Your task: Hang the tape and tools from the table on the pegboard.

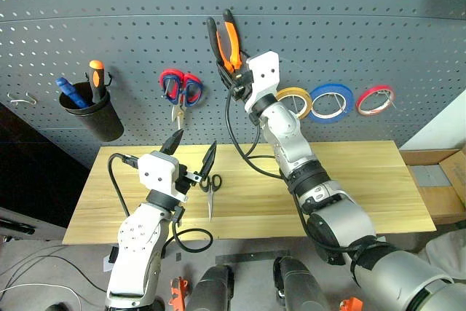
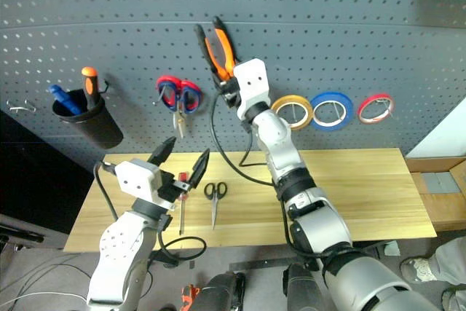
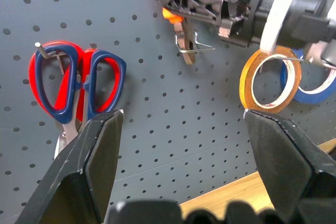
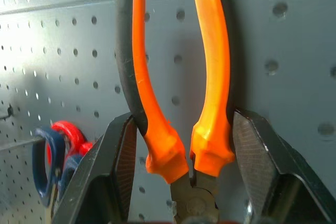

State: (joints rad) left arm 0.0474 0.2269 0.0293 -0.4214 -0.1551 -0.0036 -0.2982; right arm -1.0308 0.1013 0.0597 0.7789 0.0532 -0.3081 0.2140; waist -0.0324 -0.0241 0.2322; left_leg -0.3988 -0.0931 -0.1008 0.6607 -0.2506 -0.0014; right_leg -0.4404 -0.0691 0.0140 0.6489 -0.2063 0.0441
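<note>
The orange-and-black pliers (image 1: 227,41) stand handles-up against the dark grey pegboard (image 1: 364,27), their nose at a metal hook (image 3: 195,41). My right gripper (image 4: 181,116) is shut on the pliers, with a finger against each handle. The yellowish tape ring (image 1: 293,100) hangs on the pegboard just right of that gripper. On the pale wood table (image 1: 349,180) lie the small black-handled scissors (image 1: 210,187) and the red-handled screwdriver (image 2: 183,180). My left gripper (image 1: 194,143) hovers open above them, holding nothing.
Red-and-blue scissors (image 1: 180,89) hang left of the pliers. A blue tape ring (image 1: 331,100) and a red one (image 1: 375,100) hang to the right. A black cup (image 1: 95,111) holding orange and blue tools hangs far left. A cardboard box (image 1: 444,180) sits beside the table's right end.
</note>
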